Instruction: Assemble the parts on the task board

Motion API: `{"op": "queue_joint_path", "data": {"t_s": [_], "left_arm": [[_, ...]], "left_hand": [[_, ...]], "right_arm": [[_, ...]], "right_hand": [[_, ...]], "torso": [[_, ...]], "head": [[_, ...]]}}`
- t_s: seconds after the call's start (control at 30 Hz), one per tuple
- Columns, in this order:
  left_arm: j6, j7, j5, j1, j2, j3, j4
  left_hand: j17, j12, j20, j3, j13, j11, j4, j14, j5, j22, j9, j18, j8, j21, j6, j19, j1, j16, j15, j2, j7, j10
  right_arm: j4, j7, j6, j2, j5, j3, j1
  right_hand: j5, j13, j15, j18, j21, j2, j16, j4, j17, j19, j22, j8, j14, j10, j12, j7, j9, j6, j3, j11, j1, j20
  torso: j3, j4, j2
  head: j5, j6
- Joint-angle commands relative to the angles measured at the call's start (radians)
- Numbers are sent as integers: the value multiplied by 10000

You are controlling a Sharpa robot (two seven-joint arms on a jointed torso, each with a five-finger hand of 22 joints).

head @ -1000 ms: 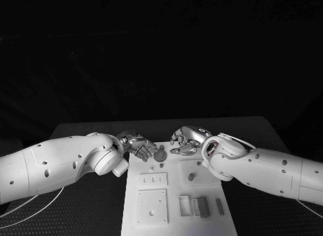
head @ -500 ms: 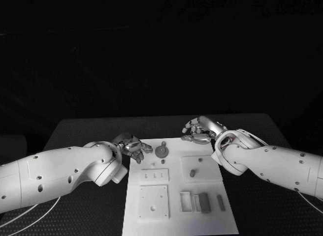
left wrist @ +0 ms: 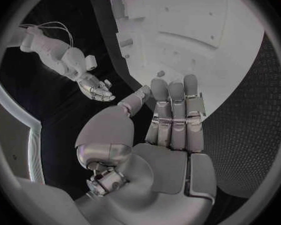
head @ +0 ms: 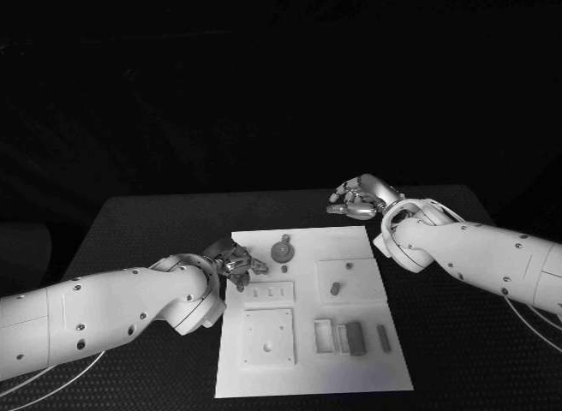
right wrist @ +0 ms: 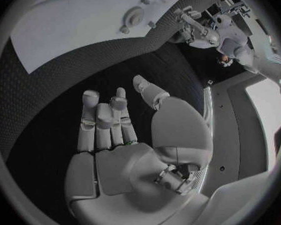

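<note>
No writing or brand mark can be read on anything here. The white rectangular task board (head: pixel 308 377), smooth and matte, lies in the middle of the black worktop (head: pixel 146 227), whose surface has a fine dotted, woven-looking texture. On the board sit small grey parts: a round disc-shaped piece with a small tab (head: pixel 281 251) near the far edge, a short oval peg (head: pixel 336 288) standing in a square raised panel right of centre, and a row of upright rectangular bars (head: pixel 354 337) near the right side. A square white panel with small holes (head: pixel 267 337) and a smaller rectangular one with three slots lie on the board's left half. The left hand (head: pixel 236 261), silver metal with segmented fingers (left wrist: pixel 176 116), hovers over the board's left edge, its fingers curled and side by side. The right hand (head: pixel 356 199) hovers over the worktop beyond the board's far right corner, its fingers (right wrist: pixel 98 122) partly curled, slightly apart and empty.
</note>
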Motion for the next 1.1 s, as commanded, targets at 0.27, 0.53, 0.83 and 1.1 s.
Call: {"op": "queue_joint_path", "data": {"t_s": [0.27, 0.53, 0.83, 1.1], "left_arm": [[84, -596, -1072, -82, 274, 7, -150], [893, -1133, -1744, -82, 513, 7, -317], [1292, -1314, -2101, -170, 718, 8, -461], [1224, -1352, -2486, -359, 871, 9, -618]], "left_hand": [[-174, 251, -64, 48, 56, -302, 97, -9, 10, 153, 161, 85, 166, 52, 929, 63, -50, 304, -48, -175, -687, -207], [-300, 480, -78, 49, 122, -329, 133, -47, 56, 272, 273, 95, 223, 55, 1054, 98, -81, 554, -58, -192, -726, -203], [-439, 494, -46, 46, 69, -336, 174, -175, 58, 338, 351, 87, 243, -10, 1109, 6, -148, 648, -12, -189, -741, -287], [-484, 508, -39, 50, 53, -345, 167, -189, 63, 360, 373, 92, 248, -19, 1125, -1, -147, 675, -5, -179, -749, -266]], "right_arm": [[-381, 244, 368, 212, 228, 12, 98], [-475, 242, 462, 330, 229, 13, 147], [-619, 239, 535, 428, 229, 14, 186], [-809, 258, 582, 526, 229, 14, 225]], "right_hand": [[40, -22, 25, 118, -86, 132, -54, -28, -20, -107, 115, -77, -112, -103, -76, 138, 21, 23, -85, 4, -9, -6], [40, -30, 32, 118, -101, 166, -66, -31, -23, -126, 116, -84, -135, -123, -84, 144, 25, 14, -107, 10, -40, 8], [40, -36, 35, 118, -113, 182, -75, -47, -27, -142, 117, -89, -150, -137, -90, 147, 28, 8, -117, 13, -46, 16], [40, -39, 37, 118, -118, 190, -80, -58, -29, -149, 118, -91, -158, -143, -92, 148, 30, 7, -124, 15, -49, 20]], "torso": [[76, 22, -34], [73, 25, -33], [65, 23, -33], [61, 32, -32]], "head": [[-24, -237], [-73, -380], [-89, -475], [-95, -513]]}}
